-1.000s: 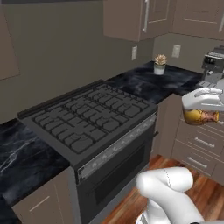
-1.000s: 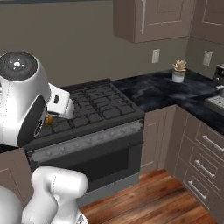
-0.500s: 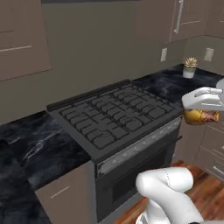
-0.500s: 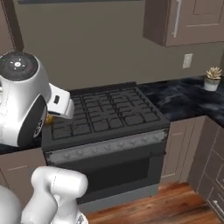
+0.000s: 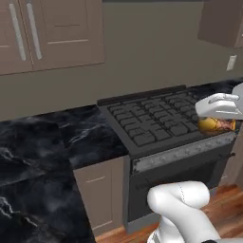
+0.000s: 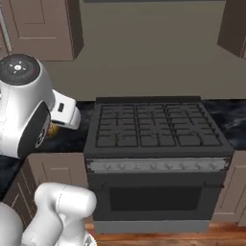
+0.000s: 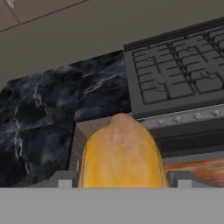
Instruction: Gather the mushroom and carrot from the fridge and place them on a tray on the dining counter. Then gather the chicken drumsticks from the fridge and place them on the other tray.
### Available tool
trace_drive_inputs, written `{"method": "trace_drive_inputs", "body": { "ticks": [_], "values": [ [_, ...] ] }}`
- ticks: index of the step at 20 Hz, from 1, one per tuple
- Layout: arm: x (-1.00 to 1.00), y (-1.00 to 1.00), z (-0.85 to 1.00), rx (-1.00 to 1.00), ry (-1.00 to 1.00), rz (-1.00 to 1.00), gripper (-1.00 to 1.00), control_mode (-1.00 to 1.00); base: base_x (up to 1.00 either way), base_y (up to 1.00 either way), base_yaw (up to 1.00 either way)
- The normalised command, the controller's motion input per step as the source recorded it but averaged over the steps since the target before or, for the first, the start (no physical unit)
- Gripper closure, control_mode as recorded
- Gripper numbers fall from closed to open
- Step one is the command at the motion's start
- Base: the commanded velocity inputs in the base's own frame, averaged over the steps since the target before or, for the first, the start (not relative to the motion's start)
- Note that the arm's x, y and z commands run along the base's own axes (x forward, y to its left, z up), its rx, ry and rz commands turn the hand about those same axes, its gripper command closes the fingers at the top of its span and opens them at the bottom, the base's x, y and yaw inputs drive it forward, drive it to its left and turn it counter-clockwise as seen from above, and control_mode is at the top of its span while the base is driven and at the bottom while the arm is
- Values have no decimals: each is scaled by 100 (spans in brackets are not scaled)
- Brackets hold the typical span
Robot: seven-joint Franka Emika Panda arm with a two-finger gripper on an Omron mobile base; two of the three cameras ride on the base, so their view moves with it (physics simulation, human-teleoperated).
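Transit stage, base driving past the cooking range. From my remote station I read the gripper [image 5: 219, 124] as clamped on one chicken drumstick [image 7: 121, 156], carried high at the right edge of the left base view; the golden-brown meat shows just below the white hand there, and from the right base camera an orange sliver of it peeks out beside the arm's big joint. In the hand view the drumstick runs away from the camera between the jaws, its paler tip pointing toward the top of the image. The finger tips themselves are visible on either side of the meat, so I judge the hold as firm, though I cannot see the contact.

Scene ahead: a black stove [image 6: 156, 126] with dark grates and an oven door below, set into a black marble counter [image 5: 52, 142] that extends to the left, with taupe wall cabinets [image 5: 50, 33] above the counter and a wood floor [image 7: 192, 166] at the near right of the hand view.

My judgement of the step: this piece is bound for a tray on the dining counter. To carry it well I would hold the jaws closed without squeezing further, keep the arm tucked and level while the base turns, and keep the load clear of the stove's front edge, since a glossy, tapered piece may slide out lengthwise if jolted.
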Motion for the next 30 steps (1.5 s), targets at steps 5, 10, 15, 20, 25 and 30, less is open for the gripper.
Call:
{"method": "trace_drive_inputs", "body": {
  "ticks": [5, 10, 15, 20, 25, 30],
  "values": [
    [0, 0, 0, 0, 0, 0, 100, 100, -39, -54, 49],
    [0, 0, 0, 0, 0, 0, 100, 100, -55, -46, 48],
    [0, 0, 0, 0, 0, 0, 100, 100, -88, -7, 46],
    [0, 0, 0, 0, 0, 0, 100, 100, -92, 11, 43],
    [0, 0, 0, 0, 0, 0, 100, 100, -84, 19, 42],
    [0, 0, 0, 0, 0, 0, 100, 100, -85, 15, 41]
  ]
}}
